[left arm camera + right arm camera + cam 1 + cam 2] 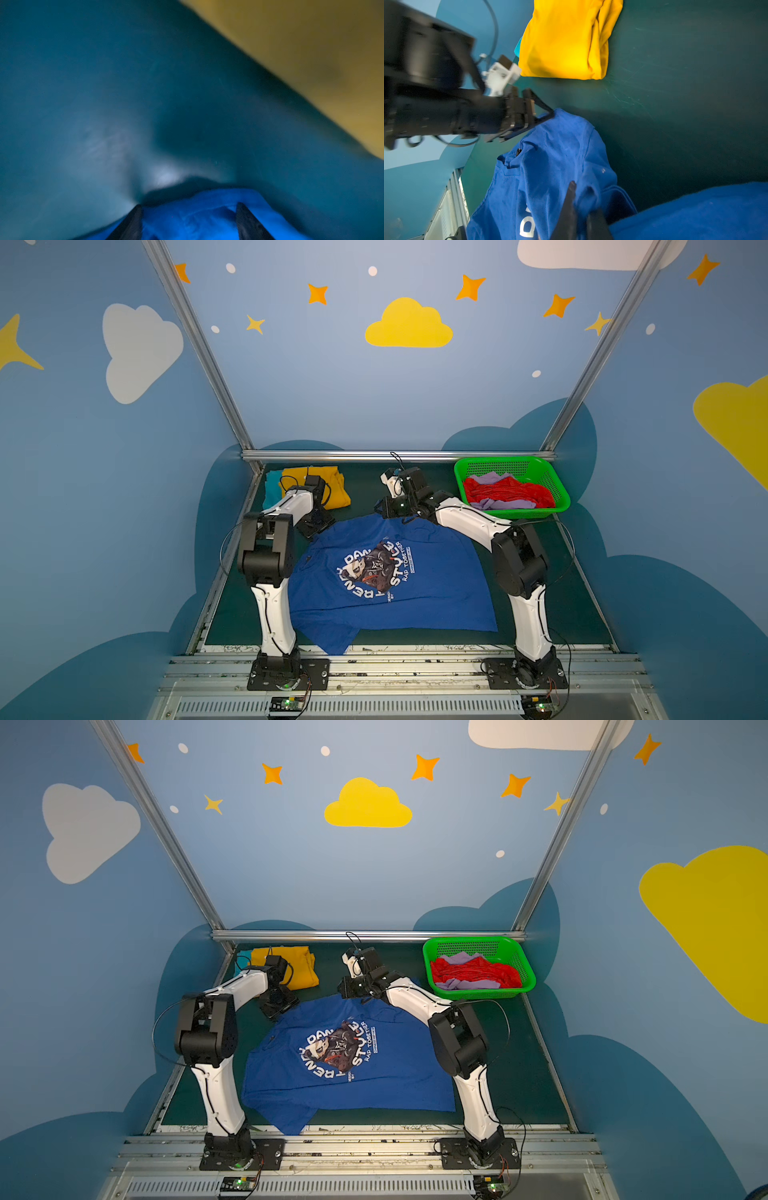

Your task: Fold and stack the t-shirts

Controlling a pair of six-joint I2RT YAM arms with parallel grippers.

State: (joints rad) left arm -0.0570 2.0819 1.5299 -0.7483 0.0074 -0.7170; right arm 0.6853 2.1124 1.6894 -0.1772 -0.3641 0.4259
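White shells covering the long links of the left arm [274, 614] and the right arm [530, 626], black blocky joints [266, 551] bulging between them, thin black cables [222, 552] looping beside the elbows, black base plates [311, 676] carrying silver screws, small green lights [286, 686] glowing below.

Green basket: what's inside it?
The green basket holds a crumpled red t-shirt, with lilac cloth showing at its far and near edges, probably another tee. The basket floor and anything beneath them are covered.

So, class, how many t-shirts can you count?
5: blue spread mid-table; yellow stacked on teal, back left; red and lilac in the green basket, where others may hide.
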